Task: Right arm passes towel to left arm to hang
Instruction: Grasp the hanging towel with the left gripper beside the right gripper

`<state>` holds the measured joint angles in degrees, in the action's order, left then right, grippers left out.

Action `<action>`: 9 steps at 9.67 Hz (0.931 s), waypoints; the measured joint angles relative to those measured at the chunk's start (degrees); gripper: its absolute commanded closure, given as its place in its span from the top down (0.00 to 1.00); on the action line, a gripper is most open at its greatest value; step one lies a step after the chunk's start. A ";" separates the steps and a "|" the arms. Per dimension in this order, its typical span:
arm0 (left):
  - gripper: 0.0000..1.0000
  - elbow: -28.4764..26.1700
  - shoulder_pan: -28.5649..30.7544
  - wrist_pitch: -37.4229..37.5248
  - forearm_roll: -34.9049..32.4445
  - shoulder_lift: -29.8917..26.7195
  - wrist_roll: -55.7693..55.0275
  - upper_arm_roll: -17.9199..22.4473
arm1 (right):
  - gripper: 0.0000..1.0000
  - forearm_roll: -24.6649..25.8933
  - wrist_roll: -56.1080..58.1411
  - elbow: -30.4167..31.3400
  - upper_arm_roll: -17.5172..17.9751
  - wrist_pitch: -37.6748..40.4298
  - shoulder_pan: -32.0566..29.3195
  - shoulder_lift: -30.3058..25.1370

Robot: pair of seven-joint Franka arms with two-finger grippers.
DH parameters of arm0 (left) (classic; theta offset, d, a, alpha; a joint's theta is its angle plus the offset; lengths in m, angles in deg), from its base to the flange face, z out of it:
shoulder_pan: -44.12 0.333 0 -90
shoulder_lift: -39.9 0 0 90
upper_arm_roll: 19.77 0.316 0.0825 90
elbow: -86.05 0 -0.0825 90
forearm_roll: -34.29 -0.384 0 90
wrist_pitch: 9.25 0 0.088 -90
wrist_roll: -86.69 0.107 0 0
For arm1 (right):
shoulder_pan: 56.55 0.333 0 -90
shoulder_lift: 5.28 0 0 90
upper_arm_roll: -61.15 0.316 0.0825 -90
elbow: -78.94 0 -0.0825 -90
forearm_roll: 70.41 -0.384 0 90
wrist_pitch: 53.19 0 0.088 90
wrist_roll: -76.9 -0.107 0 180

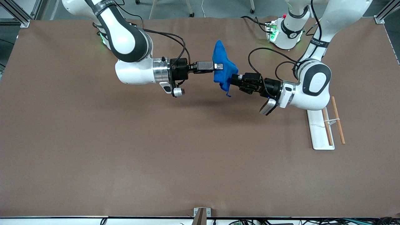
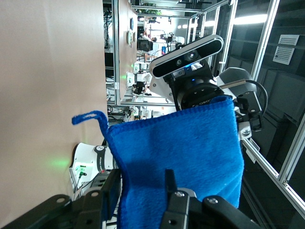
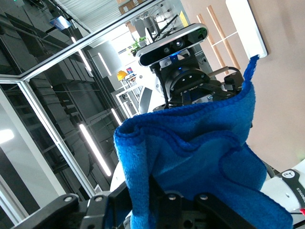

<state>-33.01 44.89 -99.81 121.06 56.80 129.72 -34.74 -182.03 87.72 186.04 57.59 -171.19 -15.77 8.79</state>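
Observation:
The bright blue towel [image 1: 222,64] hangs in the air over the middle of the table, between the two hands. My right gripper [image 1: 220,66] is shut on a fold of the towel [image 3: 200,152], which bunches over its jaws [image 3: 152,191]. My left gripper [image 1: 232,79] reaches in from the left arm's end. It is open, and its fingers [image 2: 110,191] stand apart on either side of the towel's [image 2: 181,143] edge. The loop tag [image 2: 88,117] sticks out from one corner and dangles below the cloth [image 1: 229,93].
A white base plate [image 1: 318,131] with two wooden rods [image 1: 339,125] lies on the brown table near the left arm's end, nearer to the front camera than the left wrist. A small bracket [image 1: 201,214] sits at the table's front edge.

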 measured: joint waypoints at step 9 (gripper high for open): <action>0.44 -0.71 0.47 3.30 -0.04 2.89 0.73 0.17 | 0.02 -0.63 0.11 0.00 0.01 -0.06 0.35 -0.01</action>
<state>-33.72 45.36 -96.51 121.03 59.69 130.45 -34.57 -182.65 87.82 186.04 57.60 -171.25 -15.42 8.78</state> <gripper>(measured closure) 0.555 0.863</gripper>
